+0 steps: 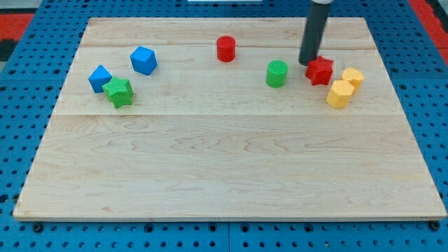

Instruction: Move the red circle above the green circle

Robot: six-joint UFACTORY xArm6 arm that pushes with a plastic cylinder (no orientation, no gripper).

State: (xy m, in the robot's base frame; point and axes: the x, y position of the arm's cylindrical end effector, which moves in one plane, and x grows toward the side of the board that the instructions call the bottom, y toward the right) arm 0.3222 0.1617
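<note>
Red circle [225, 49] near the tabletop's [210, 175] top edge, up and to the view's left of green circle [277, 73], well apart; tip [306, 63] far off, touching red star [320, 71] on its left; no gripper fitted, so no open or closed state to tell; best circle round to red circle's left side, then push steadily rightward, stopping directly above green; no brands or writing legible.

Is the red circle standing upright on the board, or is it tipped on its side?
Upright. The red circle shows its round flat top facing up, with its curved side wall below it, resting on the board.
</note>
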